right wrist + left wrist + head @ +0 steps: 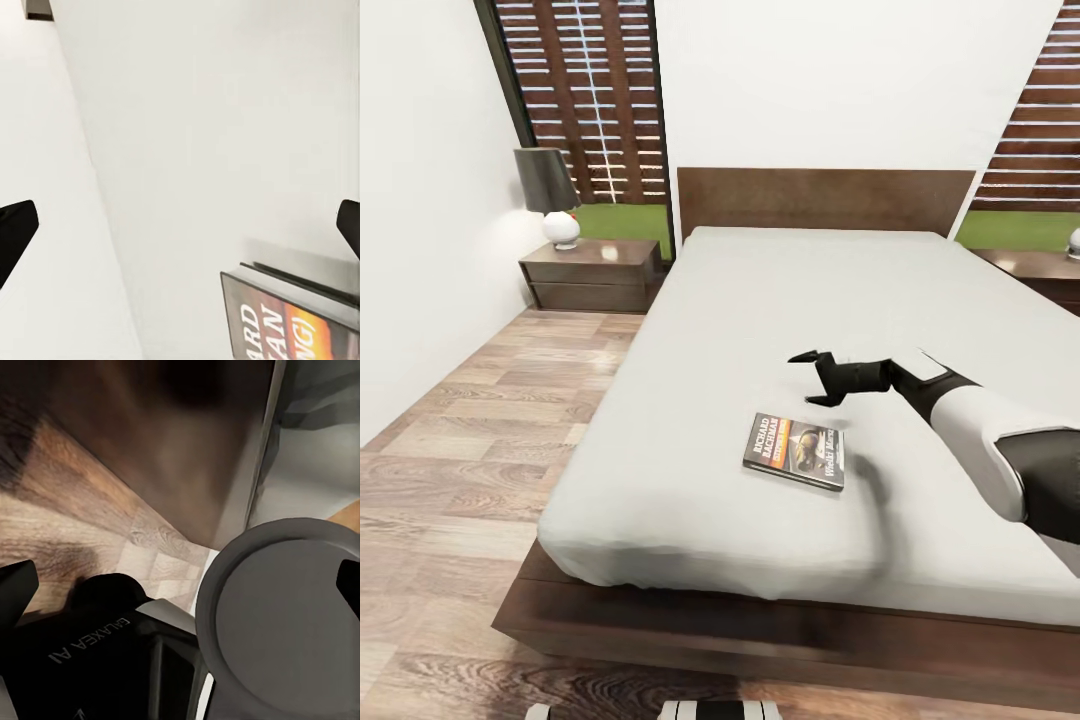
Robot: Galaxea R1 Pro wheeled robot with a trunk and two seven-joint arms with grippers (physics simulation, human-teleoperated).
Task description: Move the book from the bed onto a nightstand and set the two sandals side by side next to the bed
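The book point(795, 450) lies flat on the pale grey mattress of the bed point(690, 500), near its foot end, cover up. My right gripper point(806, 379) hovers open just beyond the book, a little above the mattress, with nothing between its fingers. In the right wrist view the book point(294, 319) sits partly cut off at the lower right corner, and the right gripper's dark fingertips point(15, 236) stand wide apart. A nightstand point(592, 272) stands left of the headboard, another point(1040, 270) at the right edge. My left gripper point(180, 589) is open over wood floor. The sandals are out of view.
A dark-shaded lamp point(550, 195) with a white base stands on the left nightstand. Wood-plank floor point(470, 450) runs along the bed's left side up to the white wall. The dark bed frame point(760, 640) juts out below the mattress. The left wrist view includes my own grey base point(285, 622).
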